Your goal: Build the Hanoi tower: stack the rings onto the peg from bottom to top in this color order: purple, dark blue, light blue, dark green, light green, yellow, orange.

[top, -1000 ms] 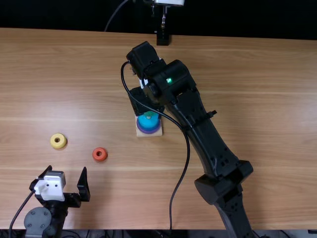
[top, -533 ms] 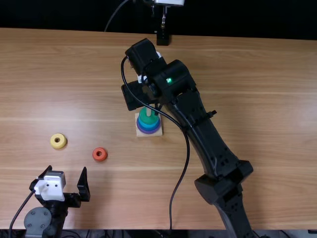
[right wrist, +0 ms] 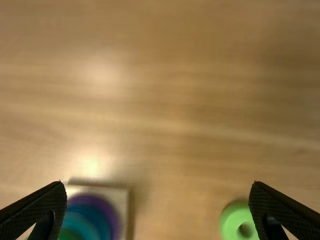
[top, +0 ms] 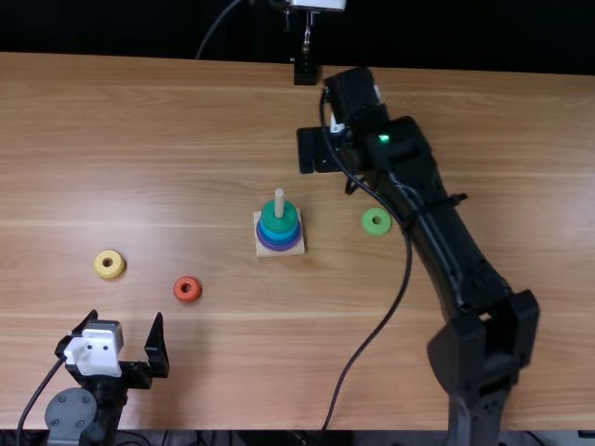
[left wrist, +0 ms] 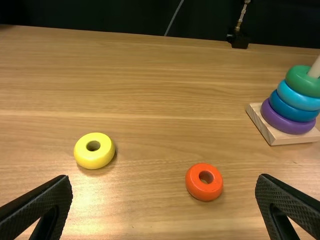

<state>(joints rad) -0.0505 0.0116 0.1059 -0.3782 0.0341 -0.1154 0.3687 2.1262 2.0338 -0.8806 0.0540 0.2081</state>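
Observation:
My left gripper [top: 126, 318] stands open at the near left; in the left wrist view this gripper [left wrist: 165, 180] has nothing between its fingers. The orange ring [top: 187, 289] and yellow ring [top: 110, 264] lie flat beyond it. On the wooden base [top: 263, 245], the peg [top: 279, 203] carries purple [left wrist: 280, 120], dark blue [left wrist: 291, 109], light blue [left wrist: 299, 97] and dark green [left wrist: 303, 81] rings, bottom to top. Above the table, right of and beyond the peg, hangs my right gripper [top: 325, 151]. Open and empty in its wrist view, the right gripper [right wrist: 159, 185] has the light green ring [top: 376, 221] nearby.
The right arm [top: 446, 251] spans the table's right half, its loose cable [top: 376, 333] curving between the stack and that arm. A black stand [top: 306, 71] is at the far edge, behind the stack.
From over the peg, my right gripper has backed off and swung right, empty. The stack with dark green on top and the light green ring have come into sight. The left arm kept still.

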